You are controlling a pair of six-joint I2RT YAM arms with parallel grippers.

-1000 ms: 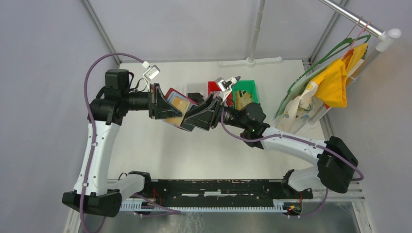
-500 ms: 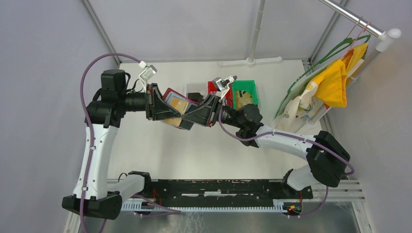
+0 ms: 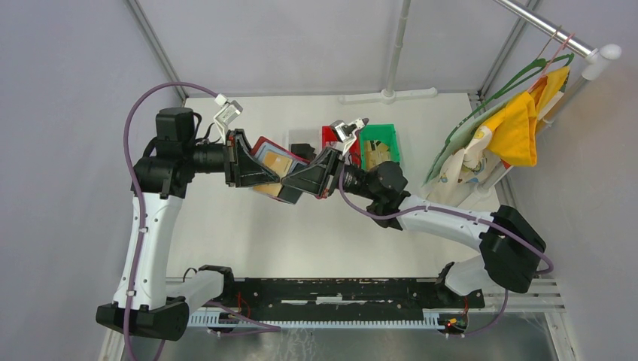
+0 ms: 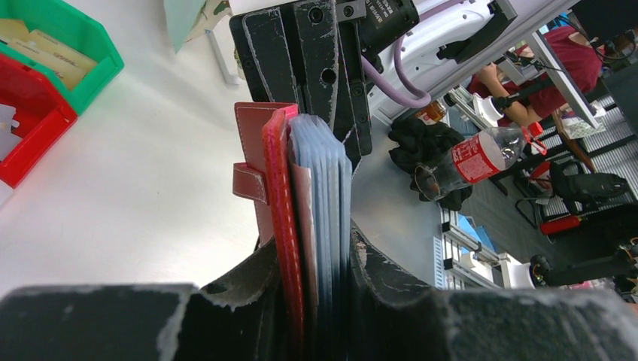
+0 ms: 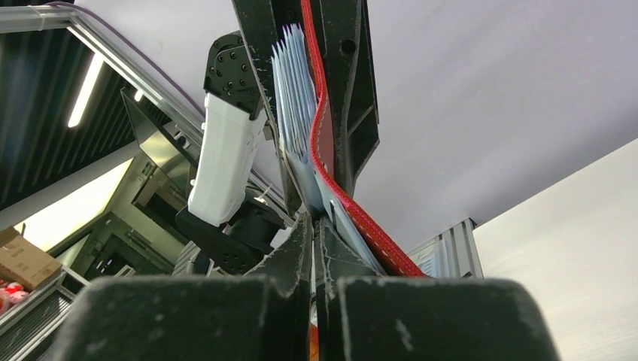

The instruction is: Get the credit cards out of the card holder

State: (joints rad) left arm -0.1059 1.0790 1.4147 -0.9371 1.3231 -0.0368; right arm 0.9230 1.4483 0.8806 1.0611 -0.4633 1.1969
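Note:
The card holder (image 3: pixel 265 146) is a dark red wallet held above the table, with my left gripper (image 3: pixel 259 171) shut on it. In the left wrist view its red cover (image 4: pixel 280 188) and a stack of grey-blue sheets (image 4: pixel 323 195) stand edge-on between the left gripper's (image 4: pixel 312 263) jaws. A tan credit card (image 3: pixel 277 162) shows inside the open holder. My right gripper (image 3: pixel 292 188) meets the holder from the right. In the right wrist view this gripper (image 5: pixel 312 226) is shut on the lower edge of a thin pale card coming down from the stack (image 5: pixel 293 90), beside the red cover (image 5: pixel 335 180).
A red bin (image 3: pixel 331 135) and a green bin (image 3: pixel 380 143) holding tan pieces stand behind the grippers, with a small black object (image 3: pixel 301 150) beside them. A rack with yellow cloth (image 3: pixel 519 124) stands at the right. A white post base (image 3: pixel 387 94) sits at the back.
The right gripper's jaws have closed from wide apart to shut at the holder's edge. Both grippers shifted slightly left with the holder.

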